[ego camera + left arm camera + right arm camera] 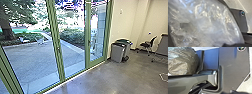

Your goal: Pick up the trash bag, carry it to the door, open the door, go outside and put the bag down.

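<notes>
The trash bag (209,25), glossy, crinkled translucent plastic, bulges near both wrist cameras; whether left pincer (233,45) or right pincer (216,92) grips it, I cannot tell. Boxy grey bins (116,53) stand right of centre in the head view, near green-framed glass (71,47).

Through my right wrist camera I'm watching the robot's jointed bar (181,82) running beside its wide dark plate (234,69); my left wrist camera is catching part of the plate.
</notes>
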Robot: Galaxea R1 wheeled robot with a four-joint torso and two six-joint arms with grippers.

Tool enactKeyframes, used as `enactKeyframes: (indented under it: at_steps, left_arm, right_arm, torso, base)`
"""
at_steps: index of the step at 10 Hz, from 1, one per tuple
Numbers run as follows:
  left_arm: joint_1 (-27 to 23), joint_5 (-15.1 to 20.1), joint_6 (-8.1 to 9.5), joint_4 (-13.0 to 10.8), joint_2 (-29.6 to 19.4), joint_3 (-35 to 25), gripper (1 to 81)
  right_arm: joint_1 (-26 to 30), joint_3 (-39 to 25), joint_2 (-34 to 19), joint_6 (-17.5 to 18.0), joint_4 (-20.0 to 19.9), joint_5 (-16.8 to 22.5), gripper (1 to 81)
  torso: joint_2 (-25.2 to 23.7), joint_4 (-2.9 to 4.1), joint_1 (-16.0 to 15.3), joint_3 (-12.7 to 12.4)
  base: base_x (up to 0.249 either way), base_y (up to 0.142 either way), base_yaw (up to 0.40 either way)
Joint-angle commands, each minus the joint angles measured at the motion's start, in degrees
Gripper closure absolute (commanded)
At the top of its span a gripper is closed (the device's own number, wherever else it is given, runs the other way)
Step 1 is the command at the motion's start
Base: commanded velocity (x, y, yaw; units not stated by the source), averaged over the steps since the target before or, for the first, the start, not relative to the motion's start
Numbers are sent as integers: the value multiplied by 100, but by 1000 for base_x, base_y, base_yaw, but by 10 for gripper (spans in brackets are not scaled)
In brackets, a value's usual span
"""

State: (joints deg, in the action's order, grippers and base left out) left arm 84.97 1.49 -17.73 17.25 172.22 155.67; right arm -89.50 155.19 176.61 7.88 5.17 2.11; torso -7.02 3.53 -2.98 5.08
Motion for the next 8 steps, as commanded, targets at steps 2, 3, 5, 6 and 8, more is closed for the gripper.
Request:
enactKeyframes:
  at_steps: [2, 3, 5, 6, 8]
  left_arm:
    - [-292, 335, -20, -29, -29, -11, 811]
    - [-301, 335, -20, -29, -20, -11, 811]
    - [-292, 335, -20, -29, -20, -11, 811]
    - [-292, 335, -20, -29, -20, -11, 811]
    - [-292, 335, -20, -29, -20, -11, 811]
  right_arm:
    - [209, -86, 141, -102, 54, 396, 10]
    - [217, -86, 141, -102, 54, 396, 10]
    - [217, -86, 141, -102, 54, 396, 10]
    - [217, -86, 141, -102, 63, 396, 10]
    - [226, -86, 149, -102, 63, 396, 10]
  torso:
    - [0, 0, -2, 0]
    - [0, 0, -2, 0]
    - [0, 0, -2, 0]
    - [0, 0, -2, 0]
    - [0, 0, 0, 0]
  base:
    - [169, -74, 0]
    - [169, -75, 0]
    - [169, -80, 0]
    - [170, -80, 0]
    - [169, -80, 0]
